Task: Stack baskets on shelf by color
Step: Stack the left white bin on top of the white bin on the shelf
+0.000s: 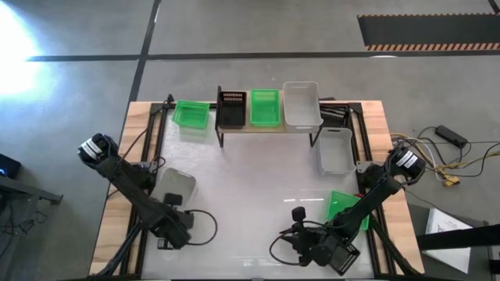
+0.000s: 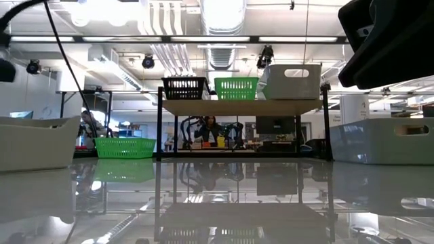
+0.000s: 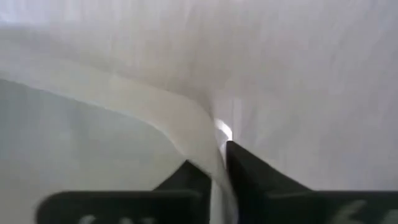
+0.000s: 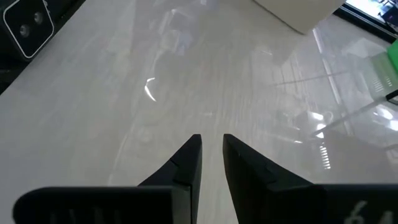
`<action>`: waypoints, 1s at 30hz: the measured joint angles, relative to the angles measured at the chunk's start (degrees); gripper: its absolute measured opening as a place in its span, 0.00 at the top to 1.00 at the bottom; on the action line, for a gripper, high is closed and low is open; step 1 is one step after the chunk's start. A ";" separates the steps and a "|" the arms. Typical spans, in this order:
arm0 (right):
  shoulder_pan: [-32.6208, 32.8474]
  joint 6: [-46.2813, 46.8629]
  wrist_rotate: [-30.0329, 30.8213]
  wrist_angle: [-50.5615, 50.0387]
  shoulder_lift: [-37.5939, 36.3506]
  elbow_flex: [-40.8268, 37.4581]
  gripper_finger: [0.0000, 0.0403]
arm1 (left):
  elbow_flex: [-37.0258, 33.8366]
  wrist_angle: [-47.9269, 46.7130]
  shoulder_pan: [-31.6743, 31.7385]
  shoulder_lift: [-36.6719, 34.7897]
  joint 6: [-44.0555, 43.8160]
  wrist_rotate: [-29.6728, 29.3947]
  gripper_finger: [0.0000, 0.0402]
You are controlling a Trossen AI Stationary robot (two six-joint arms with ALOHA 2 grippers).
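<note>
The left arm reaches across the near left of the table, its left gripper (image 3: 217, 171) pinched on a thin white edge. The right arm bends low at the near right, its right gripper (image 4: 211, 155) nearly closed, holding nothing.

around my workspace: surface, floor and the room beyond

i stand at a glossy white surface (image 1: 258, 176) set in a light wood frame (image 1: 125, 168); it mirrors the ceiling lights. the grey concrete floor (image 1: 258, 31) around it carries dark seam lines, and a black mat with striped hazard edging (image 1: 430, 33) lies off at the far right. a tangle of cables with yellow plugs (image 1: 445, 168) sprawls on the floor to my right, near a white sheet of paper (image 1: 453, 230). looking level, i see ceiling strip lights (image 2: 224, 10), and a person (image 2: 210, 130) seated far back in the room.
</note>
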 joint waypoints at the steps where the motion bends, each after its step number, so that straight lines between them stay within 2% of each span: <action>1: -0.02 -0.02 0.00 -0.02 0.00 0.00 0.85 | 0.38 1.65 0.50 0.00 0.63 -1.62 0.97; 6: -0.27 -0.18 0.01 0.54 0.00 0.00 0.85 | 1.03 14.10 4.56 0.12 2.51 -8.81 0.99; 10: -0.25 -0.32 -0.04 0.19 -0.49 -0.04 0.85 | 1.60 24.83 9.06 2.80 6.92 -13.02 0.99; 16: 1.44 2.78 -0.03 -4.98 -5.28 -0.04 0.85 | 7.39 36.46 16.49 10.89 11.74 -15.04 0.99; 22: 3.91 10.97 -0.01 -12.93 -10.02 -0.04 0.85 | 17.55 38.66 21.66 20.65 11.79 -14.96 0.99; 26: 5.48 12.92 0.00 -14.12 -10.48 -0.04 0.85 | 23.54 39.83 23.74 26.33 14.32 -15.04 0.99; 30: 6.20 13.28 -0.02 -13.97 -9.56 -0.04 0.85 | 27.87 41.24 25.10 30.55 15.88 -14.02 0.88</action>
